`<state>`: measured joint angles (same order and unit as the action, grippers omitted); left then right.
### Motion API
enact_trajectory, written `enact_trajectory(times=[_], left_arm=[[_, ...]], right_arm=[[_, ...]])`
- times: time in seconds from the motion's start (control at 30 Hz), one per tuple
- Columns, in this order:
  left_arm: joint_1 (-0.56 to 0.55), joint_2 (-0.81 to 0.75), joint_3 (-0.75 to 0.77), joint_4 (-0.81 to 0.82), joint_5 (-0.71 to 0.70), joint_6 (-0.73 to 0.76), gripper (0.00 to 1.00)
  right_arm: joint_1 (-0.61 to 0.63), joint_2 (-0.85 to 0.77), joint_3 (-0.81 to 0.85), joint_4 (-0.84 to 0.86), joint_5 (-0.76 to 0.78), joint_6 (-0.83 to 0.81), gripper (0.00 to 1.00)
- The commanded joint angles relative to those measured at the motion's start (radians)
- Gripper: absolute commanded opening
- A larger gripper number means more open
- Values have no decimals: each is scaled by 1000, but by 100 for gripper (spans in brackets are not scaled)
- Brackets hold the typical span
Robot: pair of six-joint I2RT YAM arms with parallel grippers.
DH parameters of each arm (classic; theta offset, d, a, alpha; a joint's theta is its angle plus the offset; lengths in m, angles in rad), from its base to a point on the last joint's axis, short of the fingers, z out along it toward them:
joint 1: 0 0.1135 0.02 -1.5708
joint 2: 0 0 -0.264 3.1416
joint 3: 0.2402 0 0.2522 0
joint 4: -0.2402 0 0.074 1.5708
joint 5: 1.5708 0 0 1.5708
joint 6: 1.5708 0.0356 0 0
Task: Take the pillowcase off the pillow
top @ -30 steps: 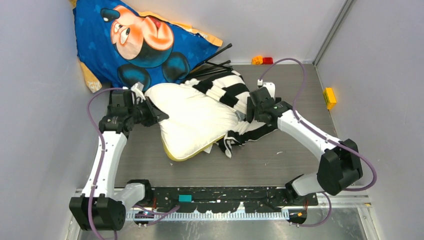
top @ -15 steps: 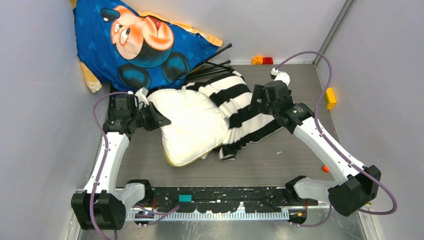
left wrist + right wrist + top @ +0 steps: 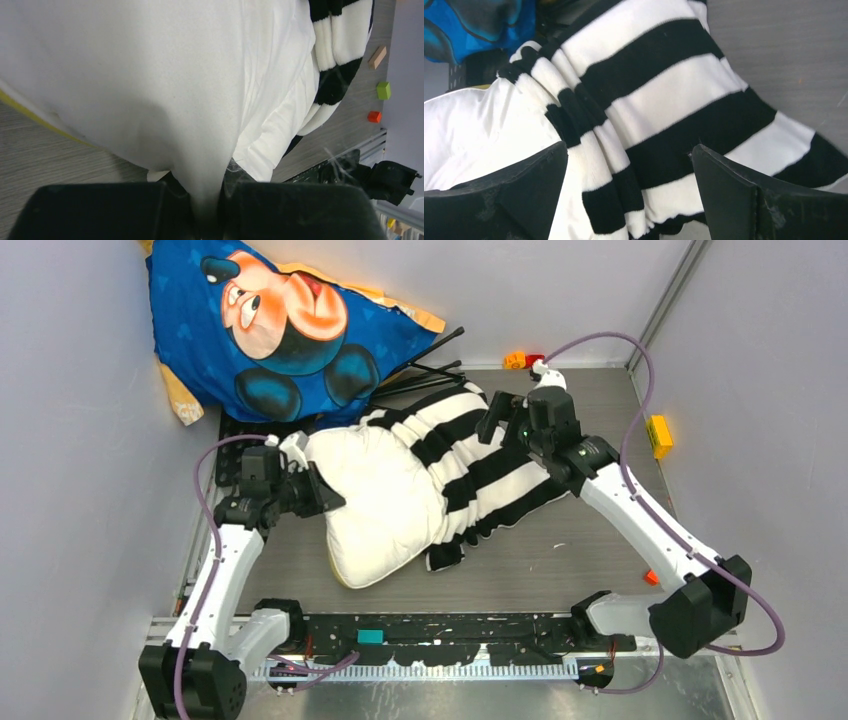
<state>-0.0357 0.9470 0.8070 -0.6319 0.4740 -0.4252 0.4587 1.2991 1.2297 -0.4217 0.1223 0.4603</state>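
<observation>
Over the pillowcase (image 3: 664, 100), the right gripper (image 3: 628, 147) is held wide apart; the pillow (image 3: 150, 75) is clamped by the left gripper (image 3: 207, 200).

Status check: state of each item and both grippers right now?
pillow: left end held up off the table, left half bare.
pillowcase: half off, bunched over the pillow's right half.
left gripper: shut on the pillow's left edge.
right gripper: open, over the pillowcase, holding nothing.
Mickey cushion: propped up in the far left corner, untouched.
</observation>
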Motion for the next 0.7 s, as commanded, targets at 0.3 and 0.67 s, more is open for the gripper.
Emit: enact_trajectory(times=[0.3,0.67], left_arm=[[-169,-34,16,-40,-22,48,0],[-177,3,55,-90,-30,71,0]], right_arm=[[-4,-112,-112,34,-95,74,99],[-3,131,97,-43,-260,-114,97]])
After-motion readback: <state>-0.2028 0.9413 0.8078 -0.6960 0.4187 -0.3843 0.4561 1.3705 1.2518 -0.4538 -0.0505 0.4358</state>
